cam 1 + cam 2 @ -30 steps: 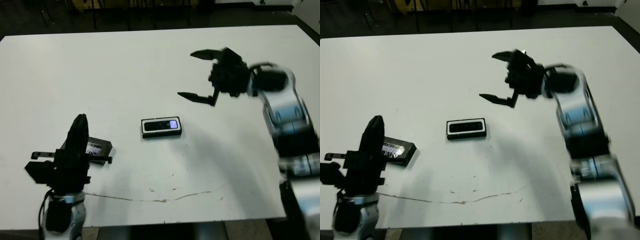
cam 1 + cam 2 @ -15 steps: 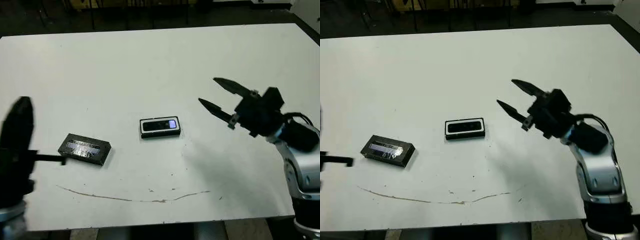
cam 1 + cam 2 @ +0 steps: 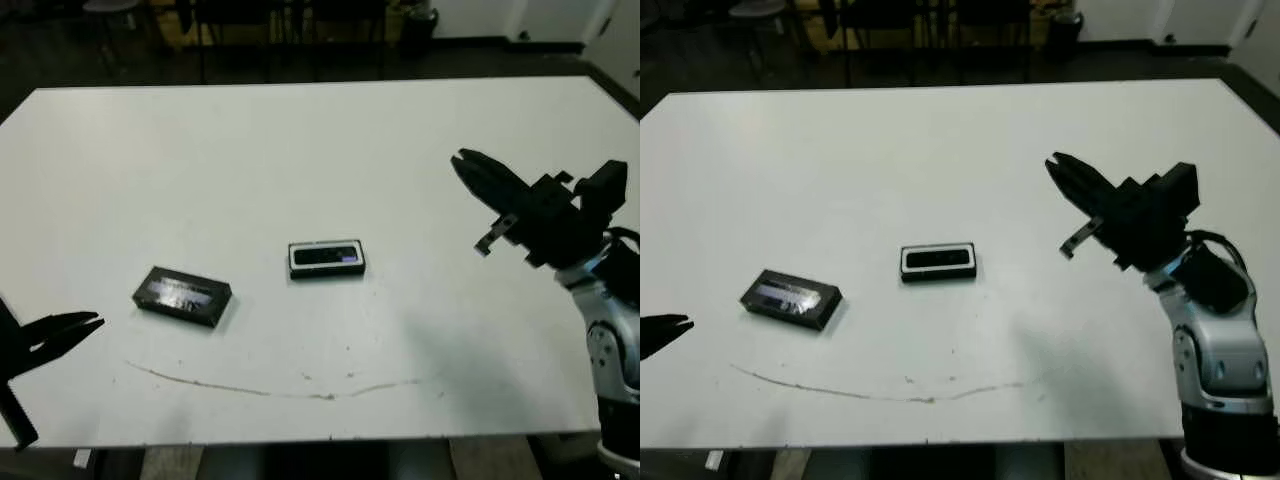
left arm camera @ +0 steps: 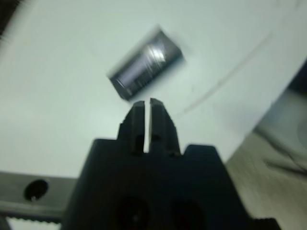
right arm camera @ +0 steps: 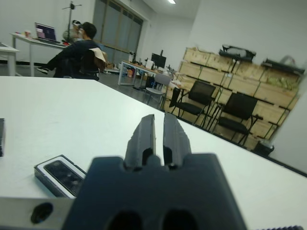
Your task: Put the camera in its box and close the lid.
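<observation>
The box [image 3: 326,258] sits near the table's middle, black-walled with a white lining. The camera [image 3: 322,257] lies inside it, a black bar with a purple patch at its right end. The lid [image 3: 182,295], flat and black with a silvery strip, lies apart to the left of the box. My left gripper [image 3: 95,322] hangs at the front left edge, shut and empty, well short of the lid [image 4: 144,69]. My right gripper [image 3: 460,158] hovers right of the box [image 5: 60,175], shut, holding nothing.
A thin brownish line [image 3: 270,388] runs across the table near its front edge. A person [image 5: 79,48] sits at a desk far beyond the table, with chairs [image 5: 230,112] and stacked crates behind.
The right gripper has shut and pulled back to the right. The left arm has dropped away to the front left corner, leaving the lid uncovered. The head view has shifted.
</observation>
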Controlling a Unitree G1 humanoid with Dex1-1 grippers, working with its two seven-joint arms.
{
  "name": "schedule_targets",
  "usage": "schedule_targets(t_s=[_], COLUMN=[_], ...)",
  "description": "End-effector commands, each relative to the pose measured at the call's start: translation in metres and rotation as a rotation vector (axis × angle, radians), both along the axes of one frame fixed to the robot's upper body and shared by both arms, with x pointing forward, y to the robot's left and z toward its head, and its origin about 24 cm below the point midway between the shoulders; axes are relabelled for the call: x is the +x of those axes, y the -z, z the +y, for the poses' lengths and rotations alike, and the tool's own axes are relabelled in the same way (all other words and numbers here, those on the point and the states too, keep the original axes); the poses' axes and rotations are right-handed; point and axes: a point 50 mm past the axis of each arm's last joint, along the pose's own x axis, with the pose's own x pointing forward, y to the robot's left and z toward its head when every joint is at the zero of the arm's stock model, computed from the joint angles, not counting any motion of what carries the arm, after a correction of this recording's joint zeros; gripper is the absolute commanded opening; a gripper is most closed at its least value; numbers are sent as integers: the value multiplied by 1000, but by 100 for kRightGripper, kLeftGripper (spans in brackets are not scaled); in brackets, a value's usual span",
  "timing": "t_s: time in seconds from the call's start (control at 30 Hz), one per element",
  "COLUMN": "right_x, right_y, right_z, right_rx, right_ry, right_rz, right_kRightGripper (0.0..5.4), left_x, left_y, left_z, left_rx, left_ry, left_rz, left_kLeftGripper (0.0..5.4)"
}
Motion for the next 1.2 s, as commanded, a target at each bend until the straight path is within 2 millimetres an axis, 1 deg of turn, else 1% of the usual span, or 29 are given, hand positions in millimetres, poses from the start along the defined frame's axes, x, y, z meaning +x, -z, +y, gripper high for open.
schedule_targets(t_s=[0.03, 0.1, 0.17, 0.3, 0.37, 0.53, 0.7, 1.03, 1.2], right_x=[3, 3, 3, 2, 2, 1, 1, 1, 1], right_y=[-1, -2, -2, -2, -2, -3, -3, -4, -3], right_z=[-5, -6, -7, -7, -6, -6, -6, -5, -6], right_rx=[-23, -31, -30, -39, -37, -46, -40, -60, -41], right_ry=[33, 47, 55, 74, 73, 66, 56, 64, 49], right_rz=[-6, -10, -7, -7, -9, -14, -8, -7, 1], right_kRightGripper=[2, 2, 2, 2, 2, 2, 2, 2, 2], left_x=[8, 12, 17, 26, 29, 36, 44, 63, 69], left_y=[14, 23, 27, 31, 38, 58, 67, 78, 81], left_z=[7, 10, 9, 3, 3, 4, -2, -14, -16], left_rx=[12, 0, 43, 148, 141, 54, 28, -48, -44], left_ry=[84, 116, 145, 173, 145, 56, -39, -186, -250], left_rz=[169, 246, 295, 323, 319, 238, 138, 40, 22], left_kLeftGripper=[0, 0, 0, 0, 0, 0, 0, 0, 0])
